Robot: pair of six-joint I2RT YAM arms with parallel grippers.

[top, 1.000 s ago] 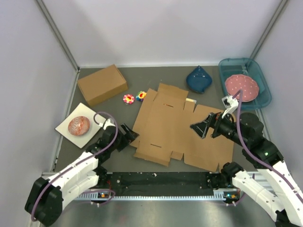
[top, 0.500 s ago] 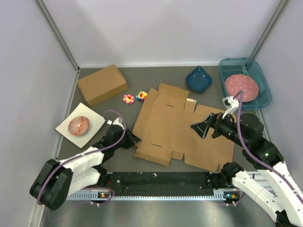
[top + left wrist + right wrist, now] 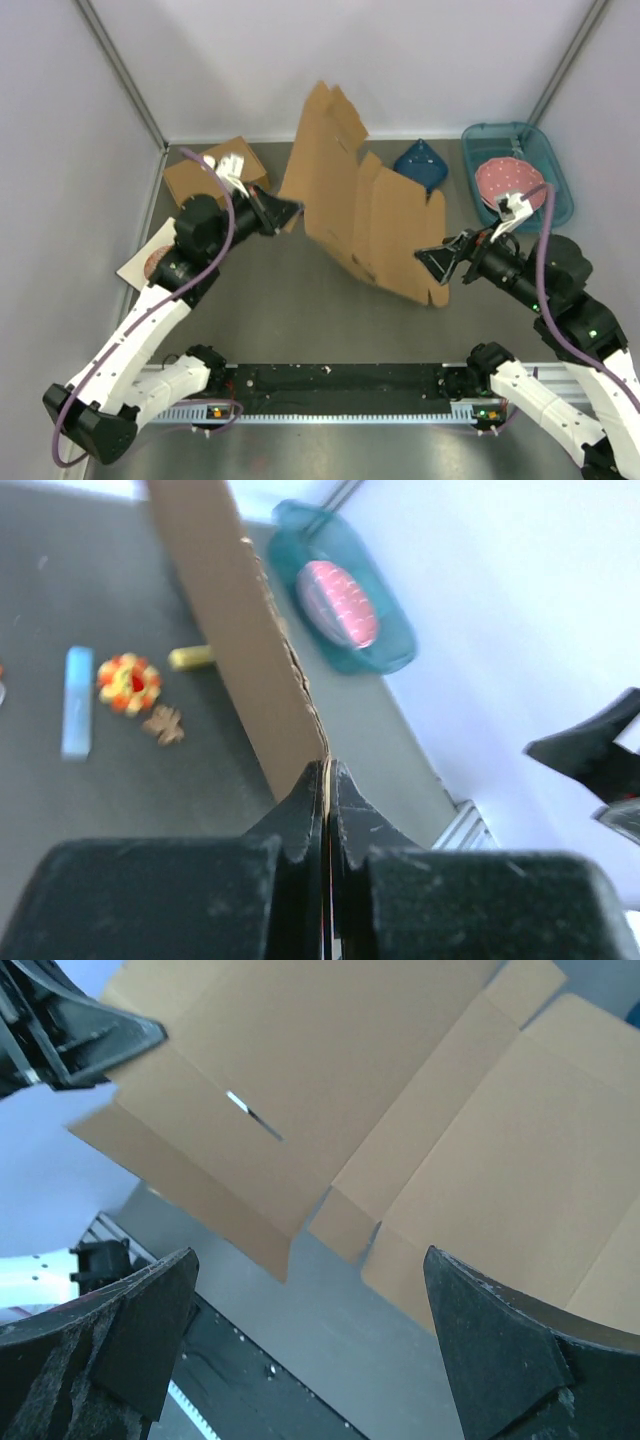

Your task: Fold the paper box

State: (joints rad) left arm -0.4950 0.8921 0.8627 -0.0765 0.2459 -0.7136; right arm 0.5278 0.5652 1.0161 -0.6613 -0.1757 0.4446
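Observation:
The paper box is a flat brown die-cut sheet with flaps and slits. It hangs raised and steeply tilted above the table's middle, its lower right corner low near my right gripper. My left gripper is shut on the sheet's left edge. In the left wrist view the cardboard runs edge-on into the closed left gripper. My right gripper stands open just in front of the sheet's lower right part, touching nothing. The right wrist view shows the sheet beyond the wide right gripper.
A chunkier ready-made brown box sits at the back left, partly behind my left arm. A teal tray holding a pink plate is back right, a dark blue object beside it. Small toys lie under the raised sheet.
My left gripper shut on the sheet's left edge and swung it up off the table to a steep tilt. My right gripper stayed open, rising slightly.

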